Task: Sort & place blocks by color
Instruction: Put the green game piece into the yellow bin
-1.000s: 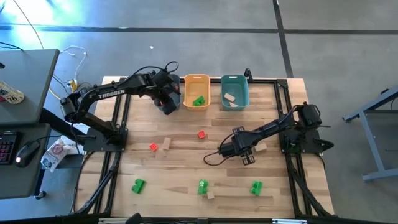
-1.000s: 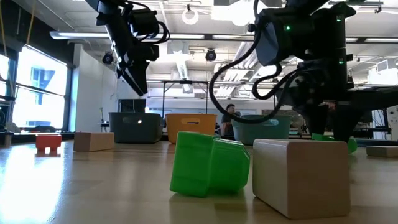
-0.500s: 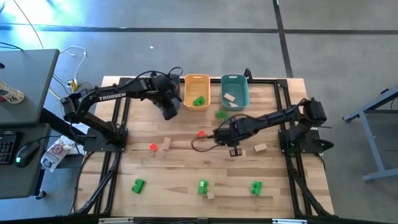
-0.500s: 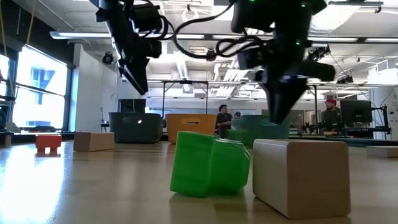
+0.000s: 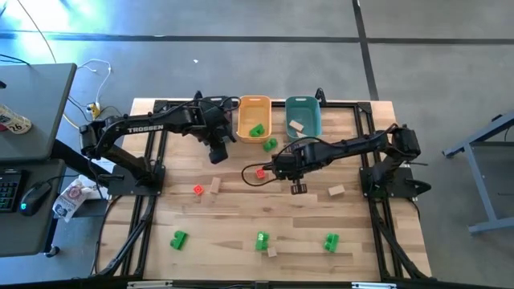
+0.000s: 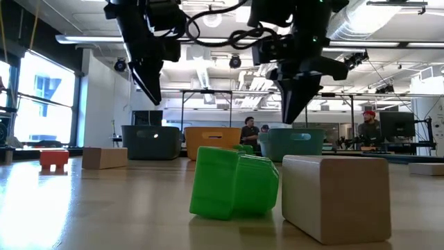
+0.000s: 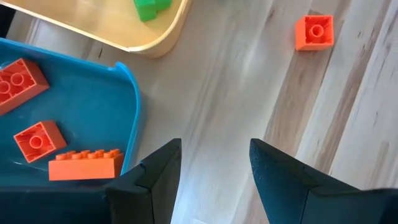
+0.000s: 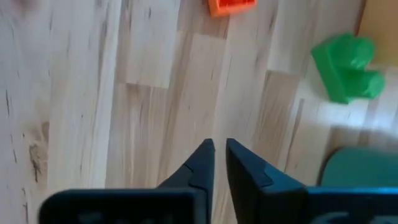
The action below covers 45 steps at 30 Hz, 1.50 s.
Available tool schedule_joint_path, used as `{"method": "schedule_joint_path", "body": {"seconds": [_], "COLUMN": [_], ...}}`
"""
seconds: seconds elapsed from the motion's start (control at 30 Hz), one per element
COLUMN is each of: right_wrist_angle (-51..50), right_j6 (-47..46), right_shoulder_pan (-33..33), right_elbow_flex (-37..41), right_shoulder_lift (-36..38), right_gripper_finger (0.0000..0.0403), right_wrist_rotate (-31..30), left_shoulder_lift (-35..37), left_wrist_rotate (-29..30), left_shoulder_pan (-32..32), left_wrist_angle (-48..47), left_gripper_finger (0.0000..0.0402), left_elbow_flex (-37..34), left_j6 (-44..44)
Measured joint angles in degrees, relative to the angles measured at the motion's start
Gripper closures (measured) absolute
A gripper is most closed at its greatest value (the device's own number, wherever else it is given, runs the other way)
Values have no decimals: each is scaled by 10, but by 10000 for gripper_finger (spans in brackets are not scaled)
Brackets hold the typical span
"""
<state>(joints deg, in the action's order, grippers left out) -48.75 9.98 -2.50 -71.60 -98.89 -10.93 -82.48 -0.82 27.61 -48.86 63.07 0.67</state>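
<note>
Right hand (image 5: 277, 165) above plank table (image 5: 241, 217)

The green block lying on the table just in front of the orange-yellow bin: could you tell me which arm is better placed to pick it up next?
Probably the right arm. The right gripper, fingers nearly closed, hovers next to the green block. The left gripper, open, sits by the blue-grey bin, farther away.

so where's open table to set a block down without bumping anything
Bare wood lies between the front row of green blocks and the red block beside a tan one. It is crowded by the orange-yellow bin, where the right gripper hangs near a loose green block.
</note>
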Motion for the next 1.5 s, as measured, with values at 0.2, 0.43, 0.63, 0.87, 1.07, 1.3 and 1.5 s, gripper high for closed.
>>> {"method": "schedule_joint_path", "body": {"seconds": [0.2, 0.43, 0.63, 0.87, 1.07, 1.3, 1.5], "right_wrist_angle": [67, 143, 201, 238, 263, 287, 300], "right_j6": [36, 82, 118, 146, 156, 160, 160], "right_shoulder_pan": [12, 39, 69, 100, 124, 147, 157], "right_elbow_flex": [3, 12, 12, 13, 13, 13, 13], "right_shoulder_lift": [0, -3, -29, -54, -81, -115, -121], "right_gripper_finger": [294, 213, 183, 181, 181, 181, 181], "right_wrist_rotate": [-5, -6, -6, -9, 7, -4, -4], "left_shoulder_lift": [0, 0, 0, 0, 0, 0, 0], "left_wrist_rotate": [0, 0, 0, 0, 0, 0, 0], "left_shoulder_pan": [0, 0, 0, 0, 0, 0, 0], "left_wrist_angle": [0, 0, -3, -7, -7, -9, -9], "left_gripper_finger": [227, 227, 227, 227, 227, 227, 227], "left_elbow_flex": [0, 0, 0, 0, 0, 0, 0], "left_j6": [-4, -5, -5, -5, -5, -7, -7]}}
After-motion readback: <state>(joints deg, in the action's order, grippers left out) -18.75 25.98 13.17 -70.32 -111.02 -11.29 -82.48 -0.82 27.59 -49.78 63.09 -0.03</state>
